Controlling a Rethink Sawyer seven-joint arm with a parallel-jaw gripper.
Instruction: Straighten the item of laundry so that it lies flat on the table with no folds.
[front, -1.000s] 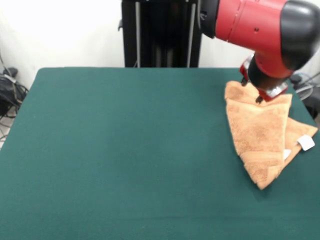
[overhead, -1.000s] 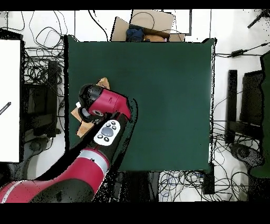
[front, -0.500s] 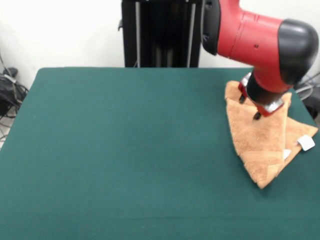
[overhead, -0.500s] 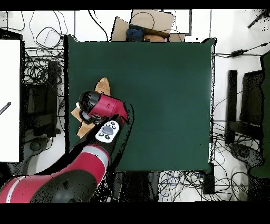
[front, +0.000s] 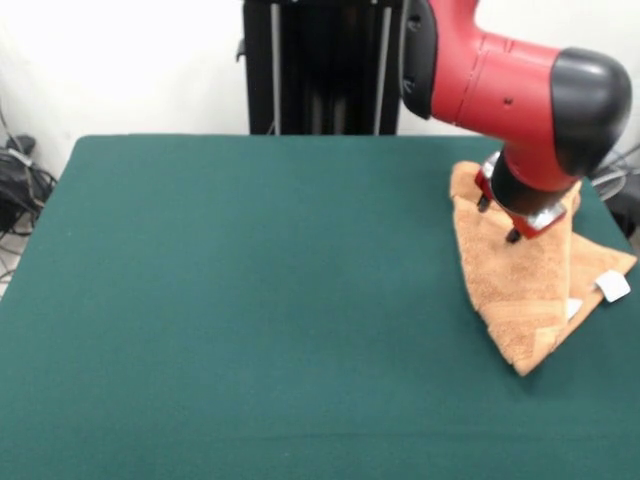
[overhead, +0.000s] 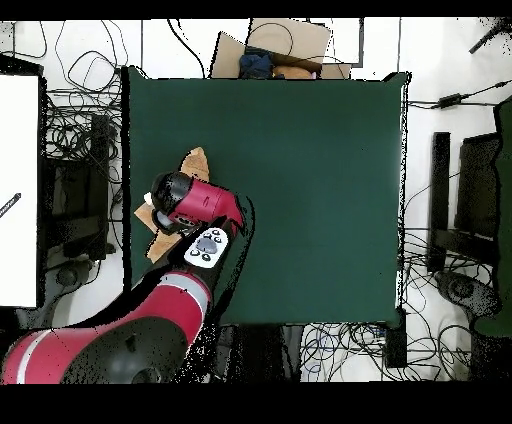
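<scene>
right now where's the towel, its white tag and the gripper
towel (front: 515, 275), front view, on the top folded layer
white tag (front: 612, 286), front view, middle of the tag
gripper (front: 498, 220), front view, midway between its fingertips

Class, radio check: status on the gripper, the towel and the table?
Gripper low over towel, fingers apart, nothing held. Towel folded into a triangle near table edge, not flat. Nothing in the way.

A robotics lab is showing here: tangled cables (overhead: 75, 130) are sprawling around the green surface (front: 250, 300), with monitors (overhead: 478, 195) standing alongside.
</scene>
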